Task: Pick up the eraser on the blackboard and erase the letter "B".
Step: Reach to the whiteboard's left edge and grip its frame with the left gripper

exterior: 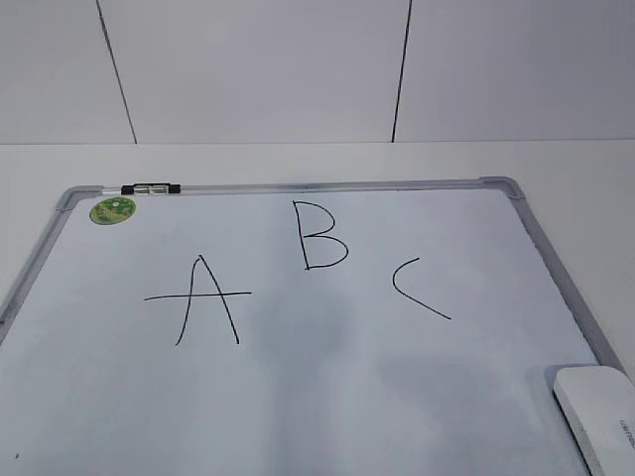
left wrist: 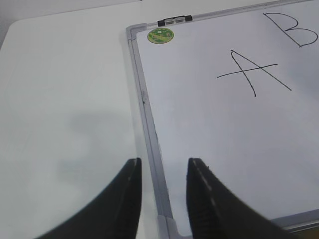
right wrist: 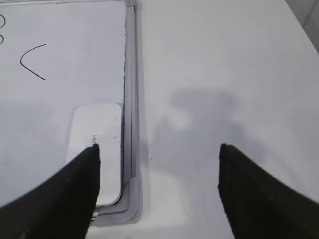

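Observation:
The blackboard (exterior: 298, 397) is a white dry-erase board with a silver-grey frame, lying flat on the table. It bears the black letters A (exterior: 203, 297), "B" (exterior: 322, 236) and C (exterior: 417, 290). The white eraser (exterior: 600, 415) lies on the board's near right corner; it also shows in the right wrist view (right wrist: 102, 149). My right gripper (right wrist: 158, 152) is open and empty, above the board's right frame, with its left finger over the eraser. My left gripper (left wrist: 163, 167) is open and empty, straddling the board's left frame (left wrist: 147, 129). Neither gripper shows in the exterior view.
A round green sticker (exterior: 112, 210) and a black-and-silver clip (exterior: 150, 188) sit at the board's far left corner. White table (right wrist: 224, 74) extends right of the board and left of it (left wrist: 65, 99). A white panelled wall (exterior: 258, 69) stands behind.

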Motion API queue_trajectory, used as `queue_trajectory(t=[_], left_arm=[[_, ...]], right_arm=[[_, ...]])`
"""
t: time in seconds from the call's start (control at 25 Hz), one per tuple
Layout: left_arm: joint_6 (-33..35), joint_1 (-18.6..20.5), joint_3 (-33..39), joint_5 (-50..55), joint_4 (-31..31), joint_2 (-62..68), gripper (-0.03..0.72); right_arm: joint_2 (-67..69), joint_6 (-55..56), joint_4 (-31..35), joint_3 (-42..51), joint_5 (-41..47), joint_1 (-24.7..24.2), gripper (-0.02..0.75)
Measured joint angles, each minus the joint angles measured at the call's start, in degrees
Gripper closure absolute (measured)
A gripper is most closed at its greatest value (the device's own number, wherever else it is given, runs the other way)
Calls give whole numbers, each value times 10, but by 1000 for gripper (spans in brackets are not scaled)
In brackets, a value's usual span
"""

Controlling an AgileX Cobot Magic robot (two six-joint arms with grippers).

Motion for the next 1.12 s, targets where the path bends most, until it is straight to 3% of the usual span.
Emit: queue_trajectory(t=[0.44,0.8,1.12], left_arm=[[0,0,0,0,0,0,454],[0,0,0,0,0,0,454],[0,0,0,0,-1,0,452]], right_arm=[[3,8,4,-2,1,0,150],[134,19,97,-2,1,0,150],[234,19,116,-21,3,0,150]])
